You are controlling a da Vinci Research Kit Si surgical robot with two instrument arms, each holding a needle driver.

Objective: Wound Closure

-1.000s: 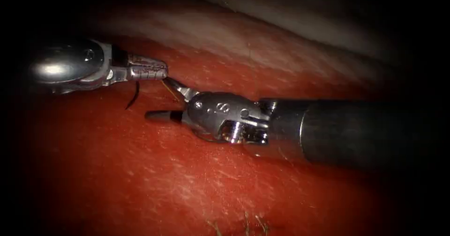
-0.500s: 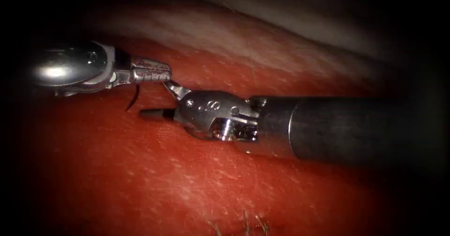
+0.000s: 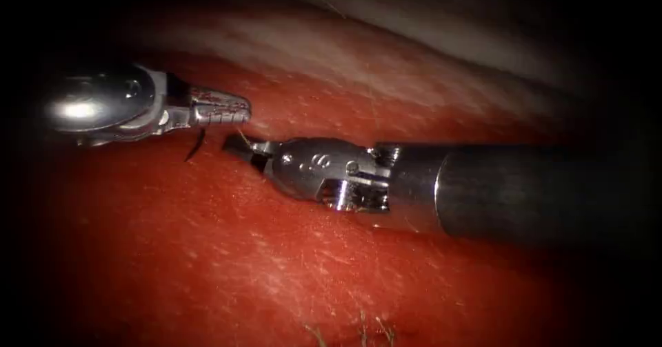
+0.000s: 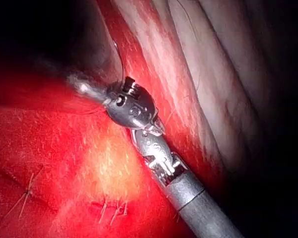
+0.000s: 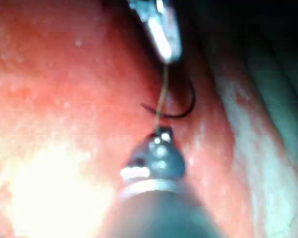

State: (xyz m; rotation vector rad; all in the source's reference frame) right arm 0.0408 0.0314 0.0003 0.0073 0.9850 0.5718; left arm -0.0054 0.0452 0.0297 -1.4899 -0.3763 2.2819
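One dark curved needle [image 5: 181, 106], pale thread [image 5: 162, 96], red tissue [image 3: 207, 250]

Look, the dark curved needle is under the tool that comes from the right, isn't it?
No. The dark curved needle sits under the shut jaws of the left tool, not under the right tool. The endoscope view shows it.

One marking is legible: a stamped character resembling "S" or "8" on the metal wrist of the right tool [image 3: 240, 151], seen in the endoscope view. It cannot be told which. No other text, label, brand or number is readable on any surface.
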